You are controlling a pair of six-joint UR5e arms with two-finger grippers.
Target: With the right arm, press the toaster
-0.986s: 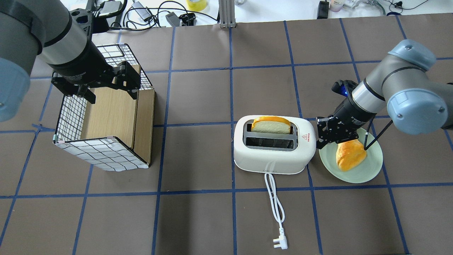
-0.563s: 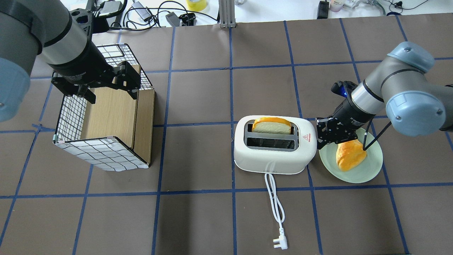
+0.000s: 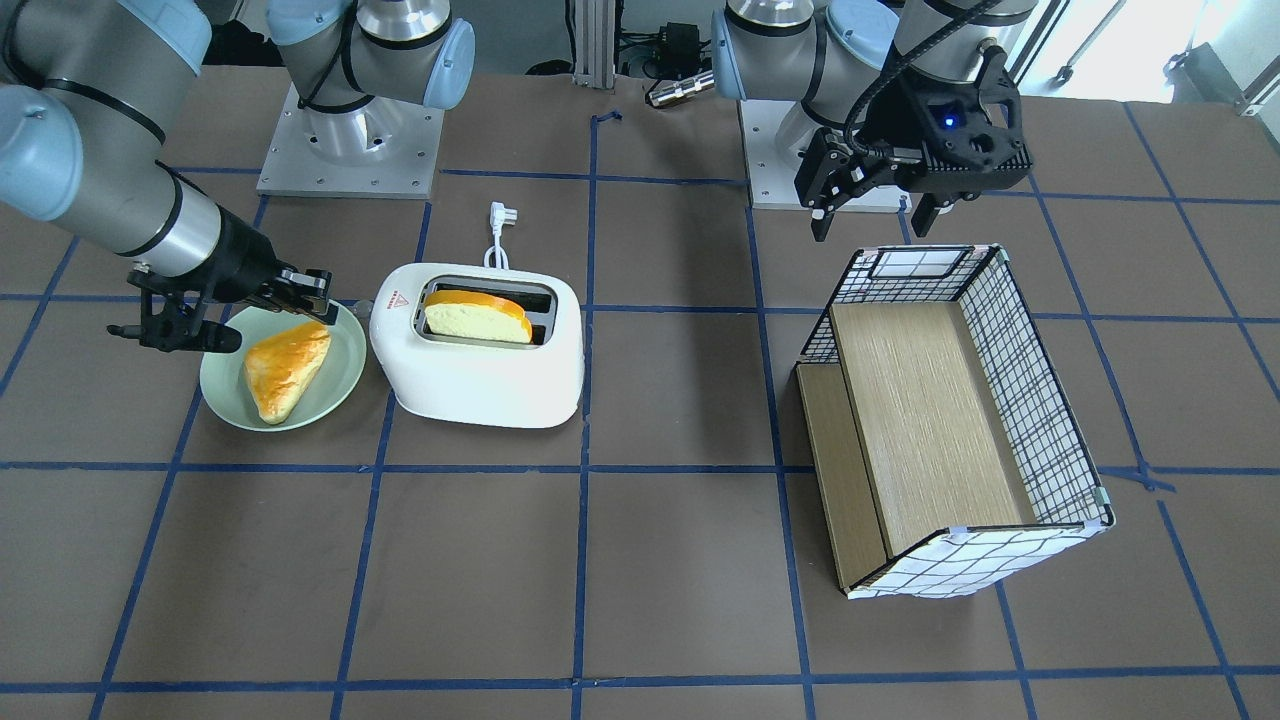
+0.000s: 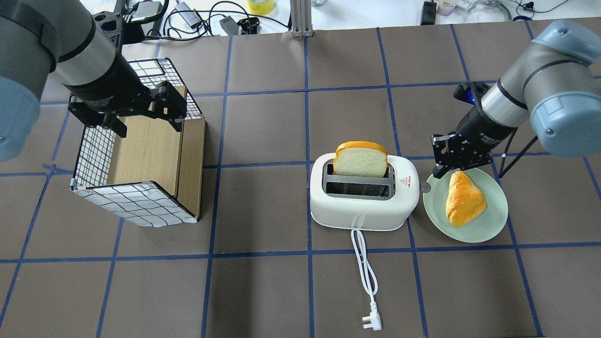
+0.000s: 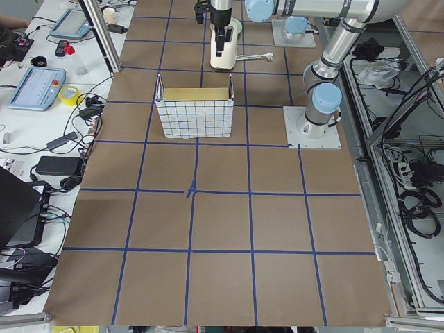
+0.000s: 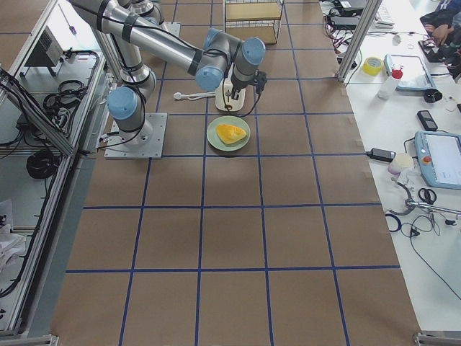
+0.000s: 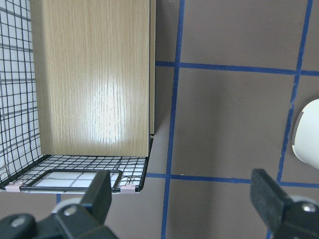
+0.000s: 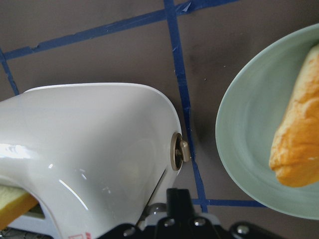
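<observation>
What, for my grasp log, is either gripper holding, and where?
Nothing. The left gripper hangs open by the grid-patterned box; the right gripper is shut, empty, beside the toaster.

The right end effector (image 4: 437,172) hangs over the table (image 4: 263,291) between the toaster (image 4: 364,211), just beside it on its left, and the plate (image 4: 493,220) holding a pastry (image 4: 465,199) on its right. A bread slice (image 4: 360,162) stands in the toaster's far slot. The box (image 4: 136,202) lies below the left end effector (image 4: 145,123).

A red warning-triangle sticker (image 4: 404,182) is recorded on the top of the toaster (image 4: 361,209) — sign only — its small print cannot be read.
</observation>
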